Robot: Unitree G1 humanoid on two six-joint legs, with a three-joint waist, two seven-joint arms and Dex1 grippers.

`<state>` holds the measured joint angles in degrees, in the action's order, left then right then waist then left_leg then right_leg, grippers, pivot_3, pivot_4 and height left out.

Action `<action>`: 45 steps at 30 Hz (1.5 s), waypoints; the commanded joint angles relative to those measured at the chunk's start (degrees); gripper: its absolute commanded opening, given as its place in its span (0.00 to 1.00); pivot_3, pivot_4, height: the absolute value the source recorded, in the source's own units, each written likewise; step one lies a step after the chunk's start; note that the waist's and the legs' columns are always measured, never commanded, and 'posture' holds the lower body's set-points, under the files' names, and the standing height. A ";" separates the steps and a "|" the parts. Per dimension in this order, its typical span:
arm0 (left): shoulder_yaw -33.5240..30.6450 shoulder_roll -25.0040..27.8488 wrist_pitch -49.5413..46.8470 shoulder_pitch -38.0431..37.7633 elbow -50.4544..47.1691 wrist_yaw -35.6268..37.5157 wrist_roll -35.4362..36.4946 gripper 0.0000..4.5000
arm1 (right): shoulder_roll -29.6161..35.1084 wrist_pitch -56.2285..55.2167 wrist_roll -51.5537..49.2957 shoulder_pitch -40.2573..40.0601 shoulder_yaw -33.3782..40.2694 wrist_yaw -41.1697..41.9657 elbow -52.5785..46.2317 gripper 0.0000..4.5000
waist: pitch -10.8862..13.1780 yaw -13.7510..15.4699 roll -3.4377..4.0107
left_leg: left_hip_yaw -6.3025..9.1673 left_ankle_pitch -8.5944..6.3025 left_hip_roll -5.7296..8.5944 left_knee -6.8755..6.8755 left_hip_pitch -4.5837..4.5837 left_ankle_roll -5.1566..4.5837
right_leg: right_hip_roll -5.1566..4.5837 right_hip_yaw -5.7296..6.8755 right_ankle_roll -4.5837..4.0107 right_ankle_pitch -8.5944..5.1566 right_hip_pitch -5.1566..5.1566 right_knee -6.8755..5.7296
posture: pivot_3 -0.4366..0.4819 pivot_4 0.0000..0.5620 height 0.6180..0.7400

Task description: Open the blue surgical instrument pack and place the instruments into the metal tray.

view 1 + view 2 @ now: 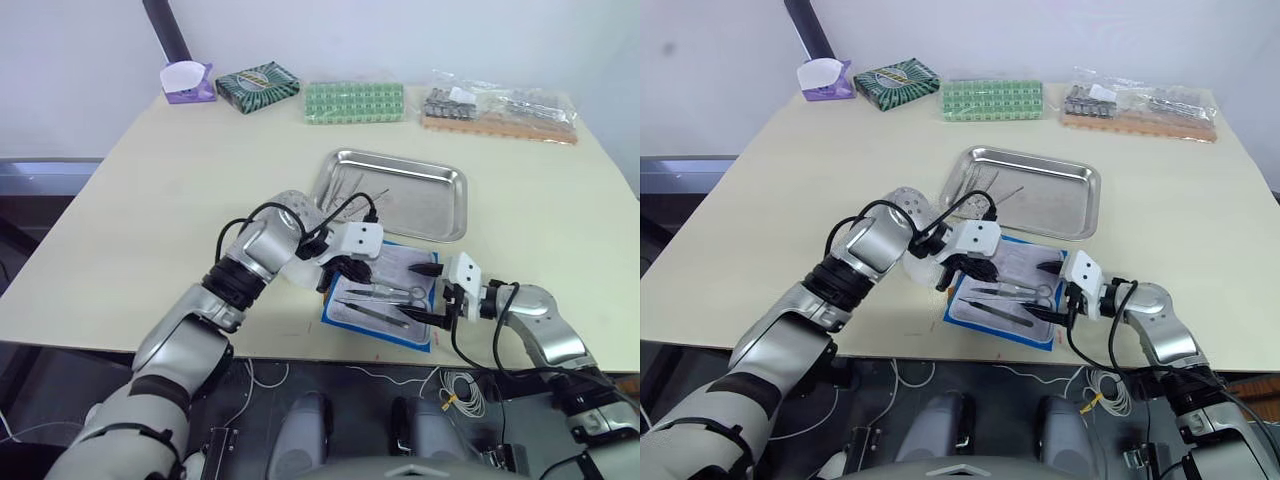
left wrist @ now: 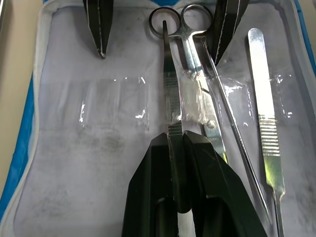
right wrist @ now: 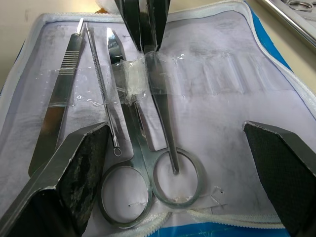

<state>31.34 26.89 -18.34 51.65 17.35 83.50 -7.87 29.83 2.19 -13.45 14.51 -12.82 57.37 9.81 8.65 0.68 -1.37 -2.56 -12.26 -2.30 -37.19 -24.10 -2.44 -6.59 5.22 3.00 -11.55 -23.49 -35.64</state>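
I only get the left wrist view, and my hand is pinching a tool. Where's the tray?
Observer: The tray sits on the table just beyond the pack, on its far side from the robot.
Operator: Is anything in it yet?
Observer: Yes, a few thin tools lie at its left end.
Operator: What are those two black points across from my hand?
Observer: They belong to the right hand, open over the pack's right end, facing your left hand and its tool.
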 commanded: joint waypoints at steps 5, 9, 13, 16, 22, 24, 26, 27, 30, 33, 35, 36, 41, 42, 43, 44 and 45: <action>-0.35 0.69 -1.90 3.79 -2.83 1.40 0.25 0.01 | 1.09 5.91 6.99 -3.15 -4.87 -1.44 6.76 1.00 | 0.00 -0.01 0.00 | -0.01 0.00 -0.01 -0.03 0.00 0.00 | 0.00 -0.02 0.00 0.00 0.00 0.00 | 0.48 0.27 1.00; -0.05 1.01 -2.71 4.43 -3.36 2.17 0.35 0.01 | 1.02 6.10 7.18 -3.08 -5.08 -1.64 6.87 1.00 | 0.00 -0.02 0.00 | -0.01 0.00 -0.01 -0.02 0.00 0.00 | 0.01 -0.02 0.00 0.00 0.00 0.00 | 0.48 0.27 1.00; 0.23 1.27 -3.37 5.35 -3.47 2.83 0.09 0.01 | 0.68 6.32 7.47 -2.79 -5.49 -1.84 7.27 1.00 | 0.00 -0.03 0.00 | -0.02 0.00 -0.02 -0.03 0.00 0.00 | 0.02 -0.03 0.00 0.00 0.00 -0.01 | 0.48 0.27 1.00; 0.27 1.27 -3.62 5.76 -3.74 3.09 0.09 0.01 | 0.52 6.56 7.61 -2.66 -5.75 -1.96 7.28 1.00 | 0.00 -0.04 0.00 | -0.02 0.00 -0.03 -0.03 0.02 0.00 | 0.04 -0.03 0.00 0.00 -0.01 -0.01 | 0.48 0.27 1.00; 0.39 1.34 -3.86 6.20 -3.92 3.65 -0.23 0.01 | 0.34 7.12 8.11 -2.40 -6.46 -2.01 7.30 1.00 | 0.00 -0.08 0.00 | -0.06 0.00 -0.05 -0.04 0.08 0.00 | 0.08 -0.11 0.00 0.00 0.00 -0.07 | 0.48 0.27 1.00; 0.40 1.46 -3.85 6.41 -3.87 3.89 -0.31 0.01 | 0.29 7.20 8.25 -2.43 -6.56 -2.00 7.26 1.00 | 0.00 -0.08 0.00 | -0.06 0.00 -0.06 -0.04 0.10 0.00 | 0.10 -0.13 0.00 0.00 0.00 -0.08 | 0.48 0.27 1.00; 0.41 1.67 -3.93 6.59 -3.86 4.12 -0.40 0.01 | 0.25 7.27 8.35 -2.48 -6.63 -2.01 7.17 1.00 | 0.00 -0.08 0.00 | -0.06 0.00 -0.09 -0.04 0.11 0.00 | 0.15 -0.15 -0.01 0.00 0.00 -0.08 | 0.48 0.27 1.00; 0.39 1.83 -3.85 6.69 -3.81 4.27 -0.41 0.01 | 0.25 7.31 8.39 -2.48 -6.66 -1.98 7.18 1.00 | 0.00 -0.09 0.00 | -0.06 0.00 -0.11 -0.04 0.11 0.00 | 0.17 -0.16 -0.01 0.00 0.00 -0.08 | 0.48 0.27 1.00; 0.38 2.18 -3.57 6.88 -3.74 4.56 -0.42 0.01 | 0.25 7.32 8.50 -2.44 -6.67 -1.93 7.28 1.00 | 0.00 -0.09 0.00 | -0.07 0.00 -0.15 -0.04 0.13 0.00 | 0.23 -0.19 -0.01 -0.01 0.00 -0.08 | 0.48 0.27 1.00; 0.27 3.19 -3.38 7.18 -3.93 5.34 -0.36 0.01 | 0.19 7.20 8.65 -2.47 -6.78 -1.90 7.53 1.00 | 0.00 -0.08 0.00 | -0.07 0.00 -0.18 -0.04 0.13 0.00 | 0.27 -0.22 -0.02 0.00 -0.01 -0.09 | 0.48 0.27 1.00; 0.22 3.89 -3.05 7.32 -3.90 5.76 -0.40 0.01 | 0.17 7.15 8.69 -2.47 -6.82 -1.90 7.59 1.00 | 0.00 -0.09 0.00 | -0.09 0.00 -0.21 -0.04 0.14 0.00 | 0.30 -0.25 -0.02 0.00 -0.01 -0.08 | 0.48 0.27 1.00; 0.21 4.15 -2.90 7.36 -3.85 5.86 -0.39 0.01 | 0.17 7.14 8.68 -2.45 -6.82 -1.90 7.62 1.00 | 0.00 -0.09 0.00 | -0.09 0.00 -0.24 -0.04 0.15 0.00 | 0.32 -0.27 -0.03 0.00 -0.01 -0.08 | 0.48 0.27 1.00; 0.10 6.06 -1.84 7.35 -3.93 6.87 -0.10 0.01 | 0.17 7.05 8.60 -2.35 -6.75 -1.90 7.85 1.00 | -0.01 -0.08 0.01 | -0.11 -0.01 -0.33 -0.04 0.16 0.01 | 0.39 -0.31 -0.05 0.00 -0.02 -0.08 | 0.48 0.27 1.00; 0.02 6.51 -1.55 7.36 -3.88 7.05 -0.05 0.01 | 0.17 7.03 8.59 -2.34 -6.75 -1.89 7.91 1.00 | -0.01 -0.08 0.01 | -0.11 -0.01 -0.35 -0.04 0.16 0.01 | 0.39 -0.32 -0.05 0.00 -0.02 -0.09 | 0.48 0.27 1.00; -0.05 6.91 -1.33 7.36 -3.86 7.23 0.05 0.01 | 0.17 7.01 8.59 -2.36 -6.76 -1.87 7.96 1.00 | -0.01 -0.08 0.01 | -0.11 -0.01 -0.37 -0.04 0.16 0.01 | 0.40 -0.32 -0.05 0.00 -0.02 -0.08 | 0.48 0.27 1.00; -0.13 7.39 -1.00 7.34 -3.84 7.46 0.14 0.01 | 0.17 6.98 8.60 -2.37 -6.77 -1.85 8.00 1.00 | -0.01 -0.08 0.01 | -0.12 -0.01 -0.37 -0.04 0.16 0.01 | 0.40 -0.32 -0.05 0.00 -0.02 -0.08 | 0.48 0.27 1.00; -0.19 7.84 -0.67 7.35 -3.78 7.58 0.18 0.01 | 0.17 6.97 8.59 -2.38 -6.78 -1.83 8.02 1.00 | -0.01 -0.07 0.01 | -0.12 -0.01 -0.38 -0.04 0.16 0.01 | 0.41 -0.33 -0.05 0.00 -0.02 -0.08 | 0.48 0.27 1.00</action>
<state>32.73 34.12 -20.25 56.87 16.26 88.60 -8.73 29.28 3.62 -12.61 15.60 -13.61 56.87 9.85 8.65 0.61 -1.36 -2.69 -12.26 -2.69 -37.23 -23.94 -2.43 -6.19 4.89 2.95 -11.55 -23.51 -35.73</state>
